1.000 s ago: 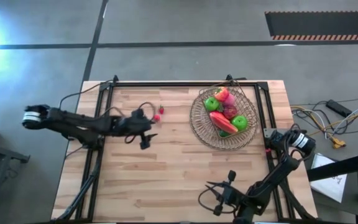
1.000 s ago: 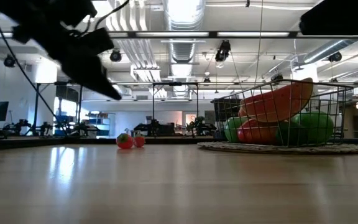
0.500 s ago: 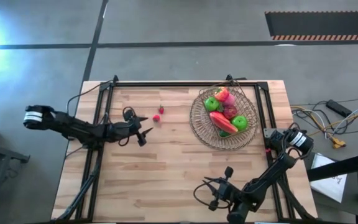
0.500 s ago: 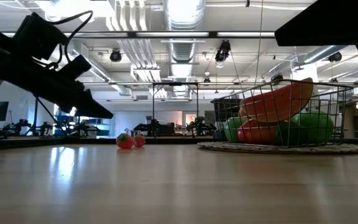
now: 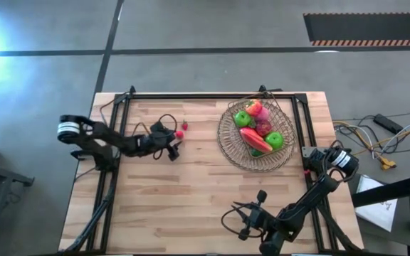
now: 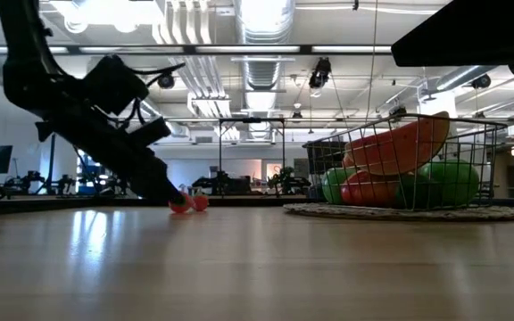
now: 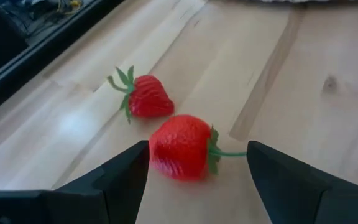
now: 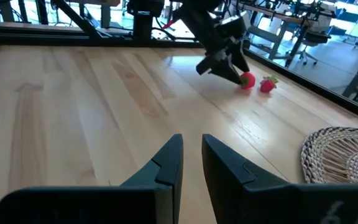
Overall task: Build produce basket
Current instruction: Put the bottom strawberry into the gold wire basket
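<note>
Two tiny red toy strawberries with green leafy caps lying on the pale wooden bench (image 5: 191,199), well to the left of the large round tan woven basket (image 5: 228,135), itself already loaded with green apples (image 5: 242,118), a watermelon slice (image 5: 255,139) and other toy produce. Left hand (image 7: 194,163) lowered to the bench surface, fingers spread wide on either side of the nearer strawberry (image 7: 180,147), not yet closed on it. Second strawberry (image 7: 146,96) just beyond the first, close but apart. Right hand (image 8: 190,163) parked near the front edge of the bench, well clear of the basket, fingers almost together and holding nothing.

Likely trouble from here: a small, rounded, slick-looking berry squirting out sideways on closing, especially with fingertips scraping the wood or pinching off-centre toward the thin green stem instead of the red body. Also possible: a knock to the neighbouring berry, rolling it toward the black frame at the bench's far edge. Later risk, judged from the heaped fruit: a berry dropped onto the pile sliding off, or slipping through the openwork of the basket rim.
</note>
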### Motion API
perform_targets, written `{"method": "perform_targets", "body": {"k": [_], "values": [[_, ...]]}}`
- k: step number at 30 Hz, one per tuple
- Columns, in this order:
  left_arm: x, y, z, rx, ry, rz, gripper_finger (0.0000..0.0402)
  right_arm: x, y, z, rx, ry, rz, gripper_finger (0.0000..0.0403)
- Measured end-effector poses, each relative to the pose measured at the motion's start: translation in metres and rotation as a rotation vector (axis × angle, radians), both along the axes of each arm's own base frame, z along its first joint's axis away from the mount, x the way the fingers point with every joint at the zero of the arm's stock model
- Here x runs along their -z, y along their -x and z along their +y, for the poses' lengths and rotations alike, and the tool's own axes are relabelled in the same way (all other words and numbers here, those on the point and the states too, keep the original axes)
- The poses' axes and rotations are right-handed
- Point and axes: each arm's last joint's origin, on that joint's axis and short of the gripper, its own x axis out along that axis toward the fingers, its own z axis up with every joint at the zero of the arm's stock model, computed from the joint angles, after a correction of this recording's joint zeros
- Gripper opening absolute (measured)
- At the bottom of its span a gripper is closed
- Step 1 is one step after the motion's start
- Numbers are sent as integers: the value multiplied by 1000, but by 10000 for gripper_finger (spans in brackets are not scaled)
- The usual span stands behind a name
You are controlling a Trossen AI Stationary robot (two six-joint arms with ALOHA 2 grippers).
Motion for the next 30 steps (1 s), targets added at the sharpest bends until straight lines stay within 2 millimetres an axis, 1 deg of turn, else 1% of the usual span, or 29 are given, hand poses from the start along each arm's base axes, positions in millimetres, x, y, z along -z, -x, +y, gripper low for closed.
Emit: {"method": "perform_targets", "body": {"k": [8, 11, 14, 19, 24, 30], "values": [[7, -21, 8, -4, -4, 39, 254, 0, 0, 0, 1, -3, -2, 52], [10, -28, 11, 9, -26, 66, 251, 0, 0, 0, 1, -3, -2, 52], [11, -36, 13, 14, -40, 56, 244, 0, 0, 0, 1, -4, -2, 52], [12, -49, 15, 82, -67, 68, 239, 0, 0, 0, 3, -12, -7, 52], [14, -51, 13, 137, -30, 64, 239, 0, 0, 0, 5, -16, -9, 52], [14, -47, 3, 222, 33, 123, 237, 0, 0, 0, 4, -16, -9, 52]]}}
